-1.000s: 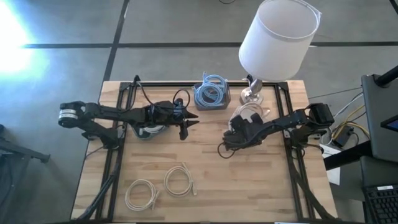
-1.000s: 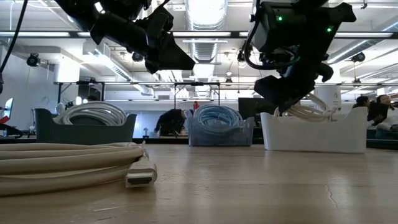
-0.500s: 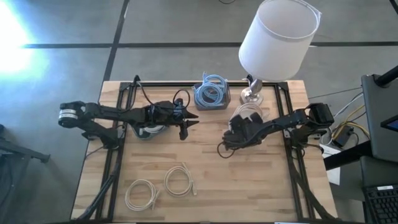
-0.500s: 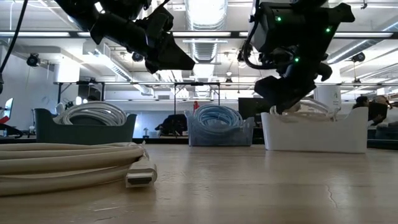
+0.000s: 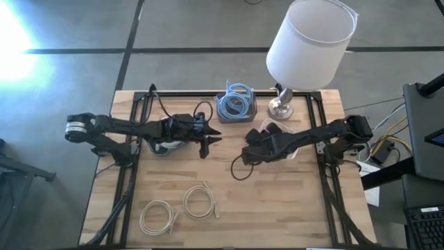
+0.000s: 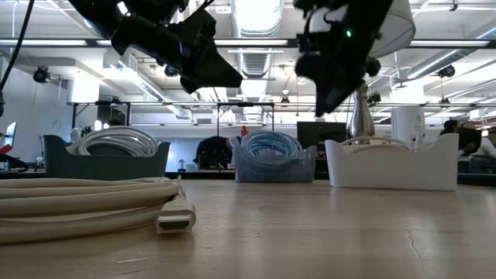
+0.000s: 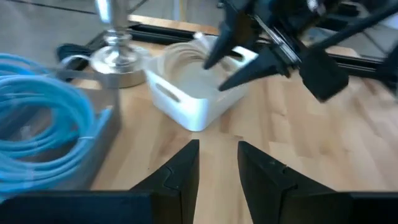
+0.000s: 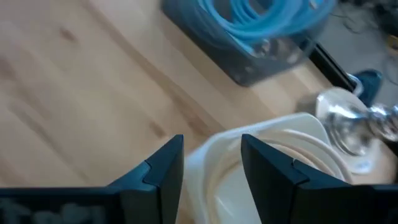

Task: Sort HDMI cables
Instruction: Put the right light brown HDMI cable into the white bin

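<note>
Two beige HDMI cables point(image 5: 179, 208) lie coiled side by side near the desk's point(image 5: 277, 208) front left corner, well apart from both claws. A light blue coil point(image 5: 234, 104) sits in a dark bin point(image 5: 236, 114) at the middle of the back edge; another pale coil point(image 6: 115, 141) rests in a dark bin point(image 6: 105, 166) under the left arm, toward the left edge. White coils point(image 8: 298, 149) fill the white bin point(image 7: 193, 102) toward the back right, just in front of the lamp's base point(image 5: 281, 106).

The right claw point(image 5: 251, 142) hangs over the near left rim of the white bin, fingers point(image 8: 163, 163) spread apart with nothing between them; the white coils lie just beyond and below the fingertips, inside the bin. The left claw point(image 5: 211, 139) hovers above the desk's middle, just left of centre, pointing toward the white bin; its fingers point(image 7: 183, 168) stand slightly parted with only bare wood showing between them, grasping nothing. The blue coil lies just beside it, toward the back edge.
</note>
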